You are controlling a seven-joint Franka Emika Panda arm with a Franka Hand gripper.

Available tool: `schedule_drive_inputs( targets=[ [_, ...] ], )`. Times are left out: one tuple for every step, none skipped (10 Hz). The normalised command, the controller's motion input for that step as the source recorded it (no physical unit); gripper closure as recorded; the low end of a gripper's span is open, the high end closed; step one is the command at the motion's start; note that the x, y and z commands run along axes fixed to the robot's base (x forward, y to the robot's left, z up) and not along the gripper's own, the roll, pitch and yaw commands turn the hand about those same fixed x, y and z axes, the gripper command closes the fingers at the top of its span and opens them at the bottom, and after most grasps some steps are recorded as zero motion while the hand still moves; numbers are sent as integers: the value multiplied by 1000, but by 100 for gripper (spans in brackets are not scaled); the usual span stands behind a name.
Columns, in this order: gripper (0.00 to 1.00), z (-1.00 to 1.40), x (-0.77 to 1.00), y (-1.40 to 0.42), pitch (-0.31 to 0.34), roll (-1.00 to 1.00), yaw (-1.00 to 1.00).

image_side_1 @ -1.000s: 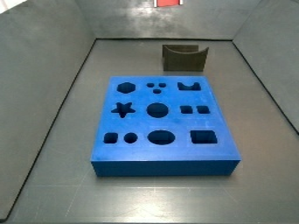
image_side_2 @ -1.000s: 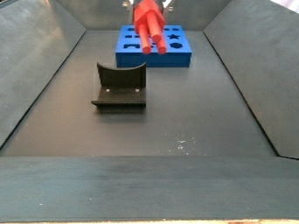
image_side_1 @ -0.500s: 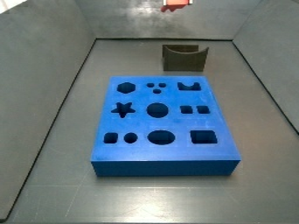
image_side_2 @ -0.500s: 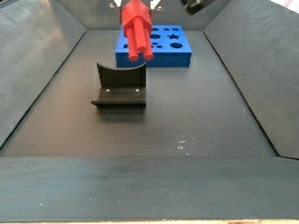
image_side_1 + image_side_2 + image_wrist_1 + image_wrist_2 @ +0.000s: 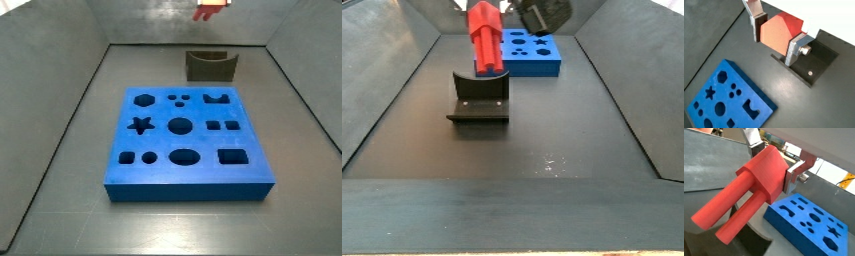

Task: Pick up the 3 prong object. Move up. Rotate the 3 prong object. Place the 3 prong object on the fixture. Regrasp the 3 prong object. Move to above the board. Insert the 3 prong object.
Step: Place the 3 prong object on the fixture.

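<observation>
My gripper [image 5: 774, 36] is shut on the 3 prong object [image 5: 751, 193], a red block clamped at its thick end between the silver fingers [image 5: 793, 175]. Its prongs point away from the jaws, down toward the floor. In a side view the 3 prong object [image 5: 484, 40] hangs slightly tilted just over the dark fixture [image 5: 480, 98], its lower end near the notch. I cannot tell whether they touch. The blue board [image 5: 533, 52] lies beyond the fixture. From the opposite side only the lower part of the 3 prong object [image 5: 210, 11] shows, above the fixture [image 5: 211, 66] and behind the board [image 5: 187, 140].
Grey metal walls enclose the dark floor [image 5: 543, 150] on all sides. The fixture's base plate [image 5: 815, 64] lies under the gripper in a wrist view, with the board [image 5: 727, 100] off to one side.
The gripper has carried the red object away from above the board and over to the fixture, turning it slightly. The grip stayed shut throughout.
</observation>
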Motion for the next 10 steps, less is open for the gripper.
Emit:
schedule_drive_inputs(
  targets=[
    [100,-1000,154,135,280,-1000,8],
    [100,-1000,134,140,273,-1000,5],
    [100,-1000,152,141,291,-948,-84],
    [100,-1000,167,139,278,-794,-133],
    [100,-1000,182,144,226,-582,-192],
    [100,-1000,191,145,179,-421,-220],
    [100,-1000,199,137,132,-287,-232],
    [100,-1000,199,136,85,-214,-232],
    [100,-866,169,158,23,-148,-218],
    [100,-835,127,189,-16,-110,-201]
  ],
)
